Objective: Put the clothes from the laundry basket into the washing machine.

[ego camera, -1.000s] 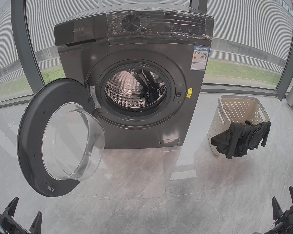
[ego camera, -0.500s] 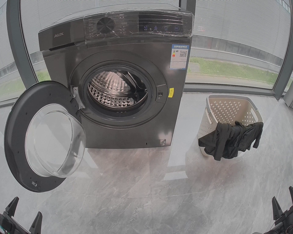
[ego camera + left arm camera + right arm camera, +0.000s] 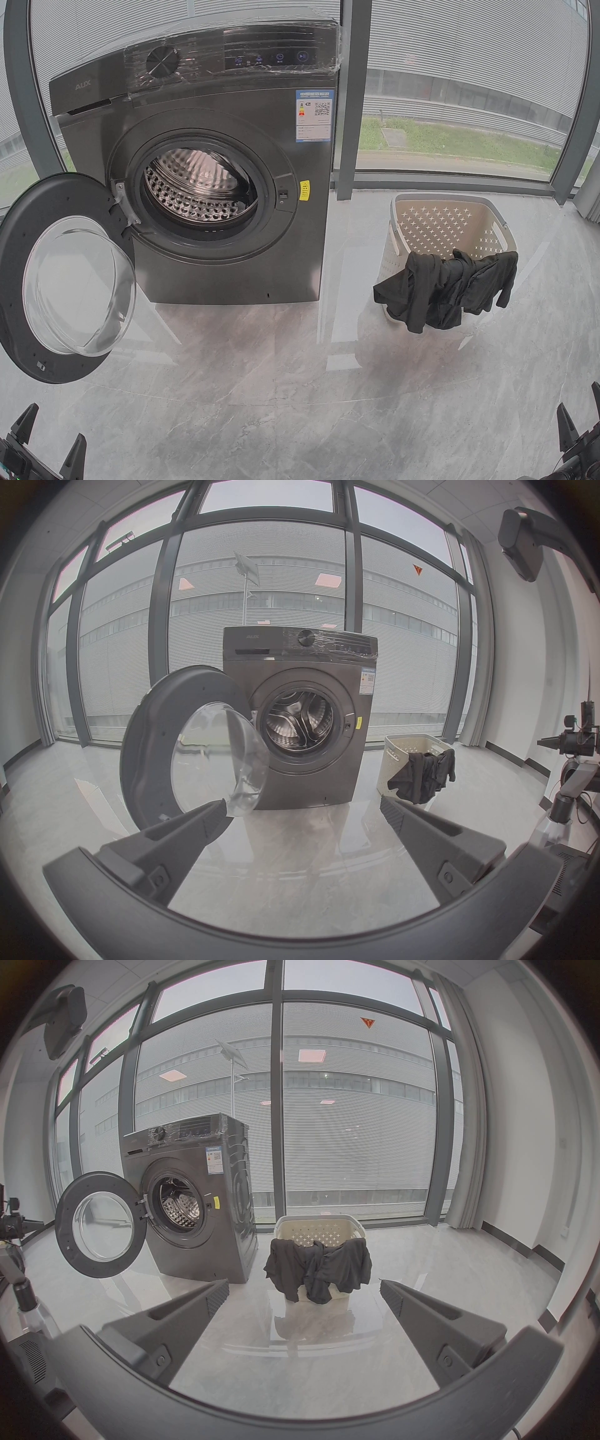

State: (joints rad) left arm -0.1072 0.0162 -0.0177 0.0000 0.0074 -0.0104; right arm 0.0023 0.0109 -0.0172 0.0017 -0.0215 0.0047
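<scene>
A dark grey washing machine (image 3: pixel 206 187) stands at the left with its round door (image 3: pixel 59 281) swung wide open and the steel drum (image 3: pixel 194 187) bare. To its right a cream laundry basket (image 3: pixel 450 219) sits on the floor. Black clothes (image 3: pixel 447 290) hang over its near rim. Both also show ahead in the right wrist view, basket (image 3: pixel 319 1229) and clothes (image 3: pixel 319 1269). My left gripper (image 3: pixel 49 440) is low at the bottom left, open and holding nothing. Low at the bottom right, my right gripper (image 3: pixel 303 1300) is open too, well short of the basket.
Pale marble floor (image 3: pixel 300 387) stretches between me and the machine. Tall windows with dark frames (image 3: pixel 353 100) run behind the machine and basket. My own right arm is off to the side in the left wrist view.
The whole head view has shifted: machine and basket now sit further left in the picture, so the camera turned right. Both grippers keep their place.
</scene>
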